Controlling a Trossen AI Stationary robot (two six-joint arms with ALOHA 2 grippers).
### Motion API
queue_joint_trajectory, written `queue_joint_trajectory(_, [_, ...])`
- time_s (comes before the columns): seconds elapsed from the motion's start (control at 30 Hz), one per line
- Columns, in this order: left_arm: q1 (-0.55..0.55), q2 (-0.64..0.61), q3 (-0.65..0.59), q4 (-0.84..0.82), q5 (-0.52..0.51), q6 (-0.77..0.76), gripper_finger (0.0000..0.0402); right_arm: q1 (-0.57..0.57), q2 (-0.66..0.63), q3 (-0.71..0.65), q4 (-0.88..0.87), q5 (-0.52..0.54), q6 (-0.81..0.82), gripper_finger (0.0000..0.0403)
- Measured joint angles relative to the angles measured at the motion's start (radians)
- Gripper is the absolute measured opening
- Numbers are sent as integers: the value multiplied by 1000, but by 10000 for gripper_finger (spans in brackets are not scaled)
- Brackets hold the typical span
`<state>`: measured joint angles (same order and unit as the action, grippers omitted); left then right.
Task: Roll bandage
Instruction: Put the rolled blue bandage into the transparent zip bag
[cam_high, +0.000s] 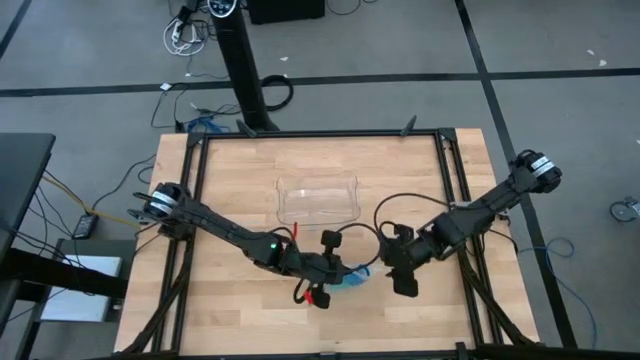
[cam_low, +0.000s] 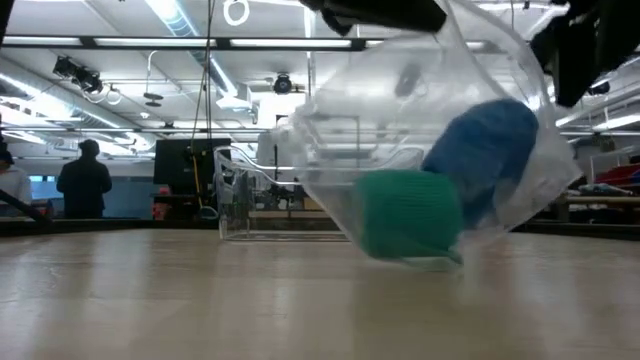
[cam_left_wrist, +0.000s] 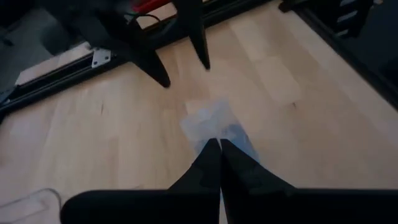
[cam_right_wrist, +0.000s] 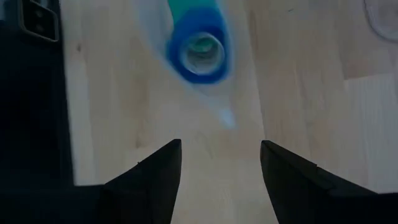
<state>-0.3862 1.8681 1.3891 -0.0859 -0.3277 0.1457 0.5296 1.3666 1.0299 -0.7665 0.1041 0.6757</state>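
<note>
Bandage: blue roll w/ green roll in clear bag, desk 6 o'clock.
L end effector: pinched on bag, lifting it.
R end effector: half open, empty, 3 o'clock of bag.
Tray: desk centre.

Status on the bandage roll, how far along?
Done: the bandage is already a compact blue roll, sitting with a green roll inside a clear plastic bag. In hand: the left gripper is shut on the bag's edge, lifting it. The right gripper is open nearby, holding nothing. Left: getting the roll out, apparently.
</note>
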Motion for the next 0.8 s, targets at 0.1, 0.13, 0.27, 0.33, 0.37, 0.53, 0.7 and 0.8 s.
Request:
queue_joint_trajectory(0.1, [-20,-25,0,-34,-22,-49,3,5,-1,-57,79,53,-6,206])
queue_joint_trajectory(0.13, [-31,-29,0,-49,-41,-59,3,5,-2,-72,112,74,-15,205])
queue_joint_trajectory(0.27, [-72,-30,0,-103,-144,-97,3,4,0,-129,226,118,-61,204])
queue_joint_trajectory(0.33, [-84,-30,0,-130,-184,-130,3,-2,0,-165,302,114,-82,204])
queue_joint_trajectory(0.37, [-87,-30,0,-139,-203,-145,3,-2,0,-181,341,112,-91,204])
queue_joint_trajectory(0.53, [-101,-30,0,-151,-263,-179,3,2,0,-284,502,152,-126,204])
queue_joint_trajectory(0.7, [-100,-30,0,-157,-264,-207,3,19,1,-402,646,283,-139,204])
queue_joint_trajectory(0.8, [-100,-30,0,-149,-267,-216,3,20,1,-469,770,299,-172,204])
